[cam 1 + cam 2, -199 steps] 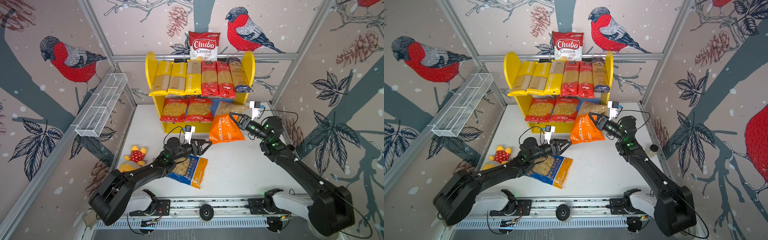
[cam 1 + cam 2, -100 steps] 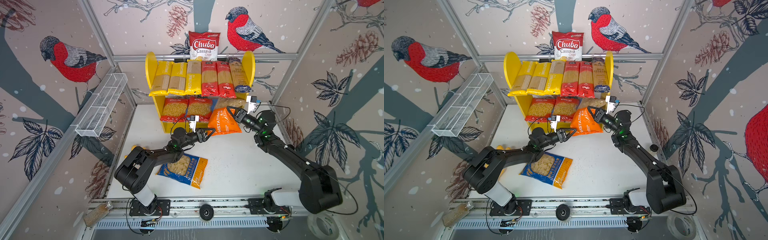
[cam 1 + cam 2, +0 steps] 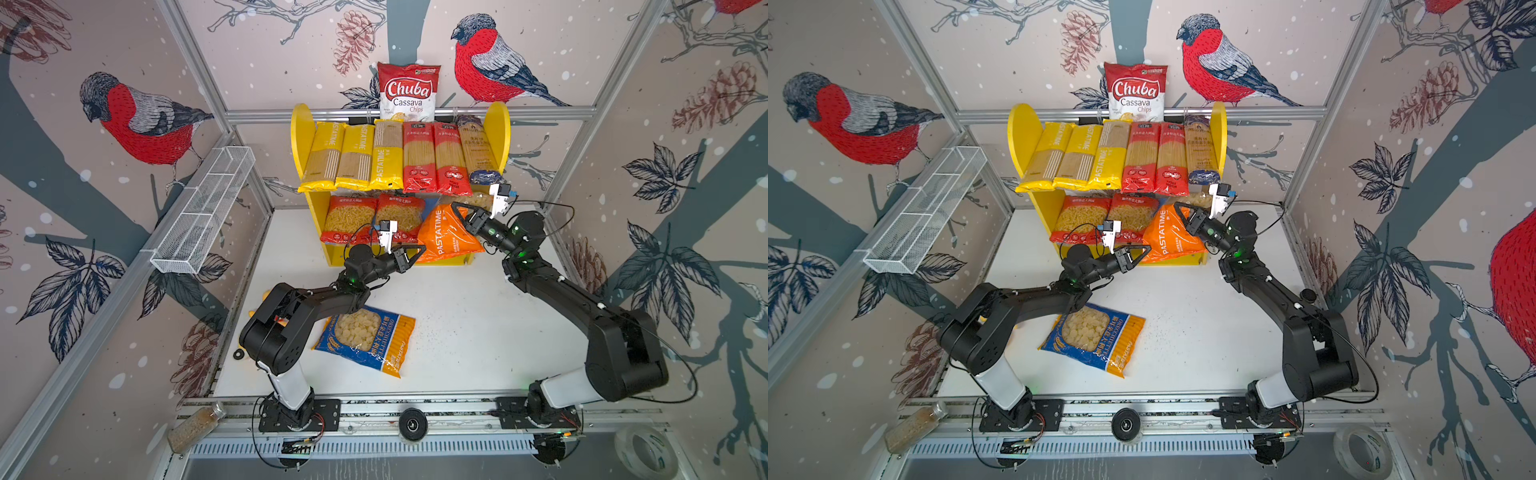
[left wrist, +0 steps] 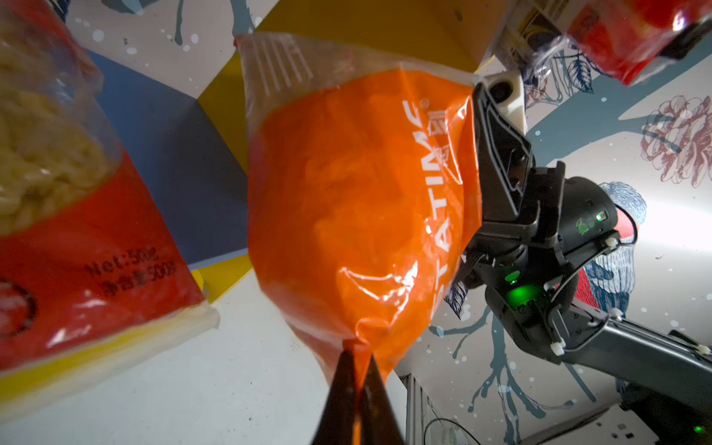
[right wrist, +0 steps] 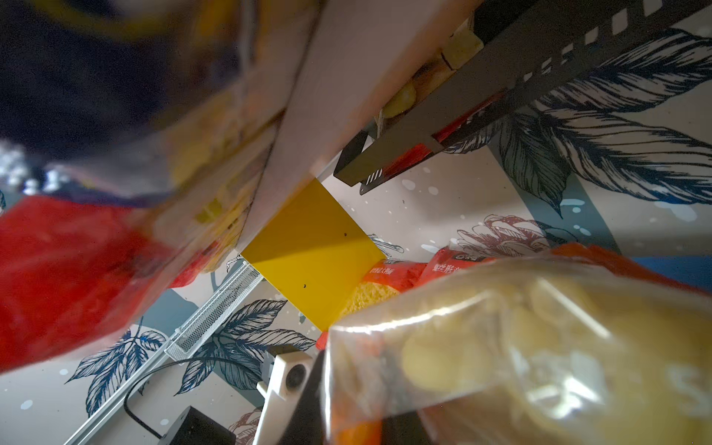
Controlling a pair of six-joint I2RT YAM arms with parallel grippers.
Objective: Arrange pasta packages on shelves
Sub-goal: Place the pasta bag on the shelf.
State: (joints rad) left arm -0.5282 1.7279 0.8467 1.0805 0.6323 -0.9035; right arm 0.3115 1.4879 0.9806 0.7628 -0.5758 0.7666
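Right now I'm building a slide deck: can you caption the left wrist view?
Left hand pinches the orange pasta bag's corner while the right hand holds its side beside the shelf.

We see the orange PASTATIME bag (image 3: 446, 237) tilted at the front of the shelves (image 3: 300, 137), between our two grippers: the left gripper (image 4: 356, 362) pinches its lower corner, the right gripper (image 3: 459, 212) grips its upper side. Above our grippers, six long packs (image 3: 399, 156) lie side by side on the upper board. Just beyond the left gripper stand two red short-pasta bags (image 3: 374, 218). Nearer to us than the left gripper, the blue bag (image 3: 365, 338) lies flat.
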